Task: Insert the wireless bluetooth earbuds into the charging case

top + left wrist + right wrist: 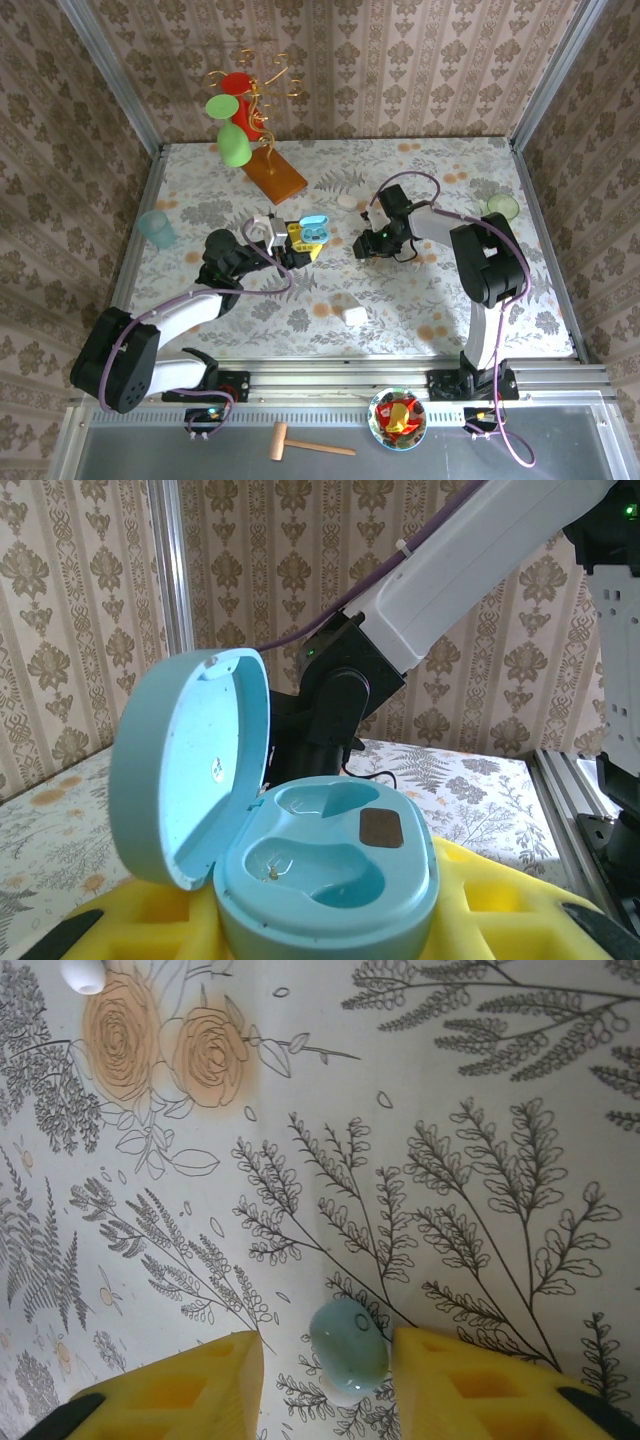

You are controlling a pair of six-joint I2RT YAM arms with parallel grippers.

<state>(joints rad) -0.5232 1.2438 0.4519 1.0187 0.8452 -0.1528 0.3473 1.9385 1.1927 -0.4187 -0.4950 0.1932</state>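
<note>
R jaws flank earbud [348,1348] (pale blue).

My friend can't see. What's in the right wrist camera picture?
A tiny pale blue earbud lies on the flowery tablecloth between the right gripper's two yellow fingers. A small white piece sits top left.

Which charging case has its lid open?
The pale blue charging case held in the left tool: lid swung up, both wells empty. The white squarish case lies free on the tablecloth, showing no raised lid.
</note>
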